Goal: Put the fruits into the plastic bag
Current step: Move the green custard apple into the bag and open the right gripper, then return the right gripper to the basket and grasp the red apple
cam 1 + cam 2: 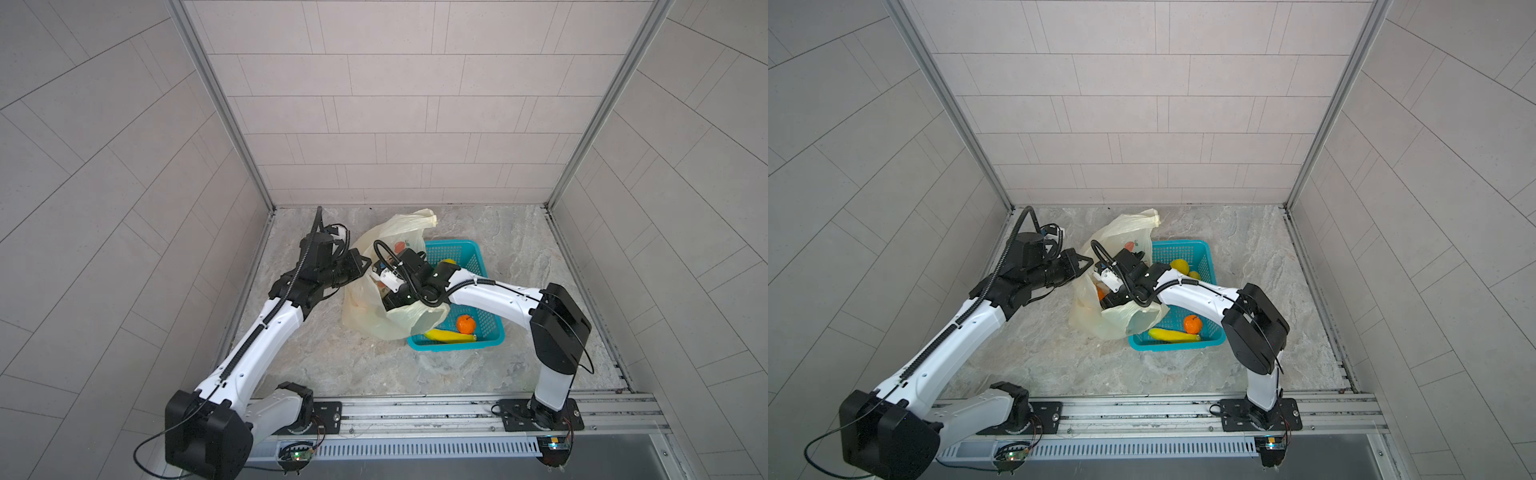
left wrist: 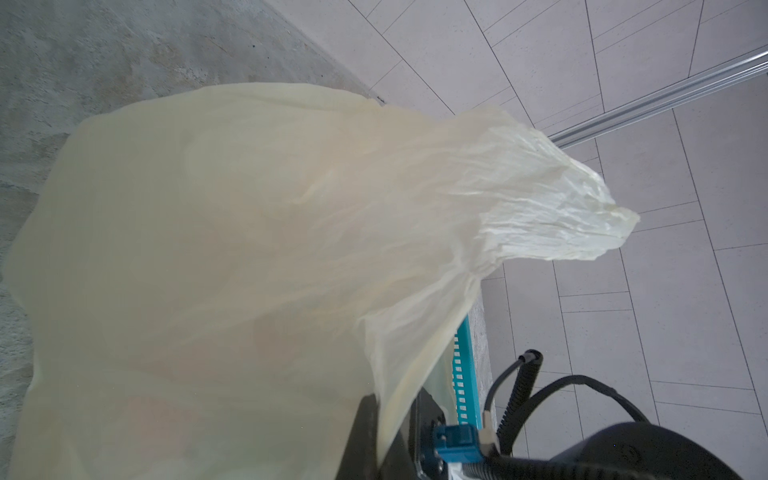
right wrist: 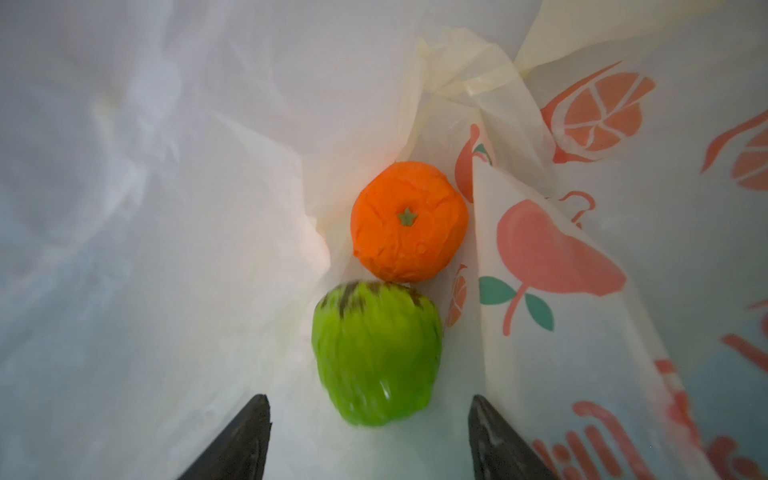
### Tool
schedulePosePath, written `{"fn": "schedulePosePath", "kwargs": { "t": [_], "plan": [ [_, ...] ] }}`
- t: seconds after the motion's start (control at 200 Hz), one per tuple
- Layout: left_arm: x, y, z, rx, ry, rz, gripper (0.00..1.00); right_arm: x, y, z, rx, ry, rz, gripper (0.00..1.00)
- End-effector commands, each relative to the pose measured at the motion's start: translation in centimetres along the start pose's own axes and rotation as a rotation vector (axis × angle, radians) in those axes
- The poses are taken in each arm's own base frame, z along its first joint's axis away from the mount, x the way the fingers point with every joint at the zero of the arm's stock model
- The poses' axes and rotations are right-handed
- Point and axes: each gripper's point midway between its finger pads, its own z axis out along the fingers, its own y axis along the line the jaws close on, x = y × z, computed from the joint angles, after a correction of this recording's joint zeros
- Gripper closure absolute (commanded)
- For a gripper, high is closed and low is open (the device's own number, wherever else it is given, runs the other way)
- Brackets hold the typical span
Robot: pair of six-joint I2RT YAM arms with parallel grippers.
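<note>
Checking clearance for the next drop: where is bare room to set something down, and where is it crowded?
Free: the marbled floor between the plastic bag, teal basket and front rail; right of the basket up to the side wall. Crowded: the bag mouth, with the left gripper pinching its rim and the open right gripper above tangerine and green fruit.

The bag (image 1: 374, 320) stands on the table (image 1: 519, 257), left of the basket (image 1: 457, 345) and touching it, its near flap draped over the basket's left rim; in the basket a banana (image 1: 451, 336) lies along the near wall, a tangerine (image 1: 466, 323) just behind it, a lemon (image 1: 1179, 265) toward the far side; inside the bag a second tangerine (image 3: 409, 221) and another fruit (image 3: 376, 353) lie touching; the right gripper (image 3: 370, 399) reaches into the bag from the right; the left gripper (image 1: 361, 264) is at its left rim.
</note>
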Motion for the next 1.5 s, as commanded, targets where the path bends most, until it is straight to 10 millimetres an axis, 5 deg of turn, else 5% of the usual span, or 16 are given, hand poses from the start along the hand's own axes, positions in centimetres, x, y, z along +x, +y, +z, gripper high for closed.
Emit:
{"fn": "schedulePosePath", "kwargs": {
  "t": [0.0,0.24,0.54,0.691,0.856,1.051,1.306,1.496],
  "plan": [
    [-0.4,-0.2,-0.6,0.011,-0.024,0.01,1.0,2.6,-1.5,-0.4,0.069,0.08,0.027,0.27],
    [-0.3,-0.2,-0.6,0.011,-0.023,0.011,1.0,0.3,-1.7,-3.4,0.093,-0.025,0.019,0.28],
    [-0.3,0.0,-0.5,0.004,-0.022,0.014,1.0,-3.1,-4.0,-12.5,0.153,-0.308,0.056,0.29],
    [-0.5,0.2,-0.5,-0.011,-0.032,0.021,1.0,-1.9,-6.5,-15.9,0.24,-0.441,0.128,0.29],
    [-0.5,0.4,-0.2,-0.016,-0.027,0.021,1.0,2.0,-12.5,-18.5,0.435,-0.516,0.342,0.28],
    [-0.7,0.1,-0.1,-0.007,-0.024,0.023,1.0,6.5,-17.4,-16.8,0.517,-0.473,0.557,0.29],
    [-0.5,0.4,-0.3,-0.016,-0.026,0.026,1.0,7.5,-18.1,-10.4,0.415,-0.336,0.62,0.29],
    [-0.4,0.3,-0.4,-0.013,-0.028,0.029,1.0,7.2,-18.6,-8.0,0.389,-0.267,0.628,0.29]
  ]
}}
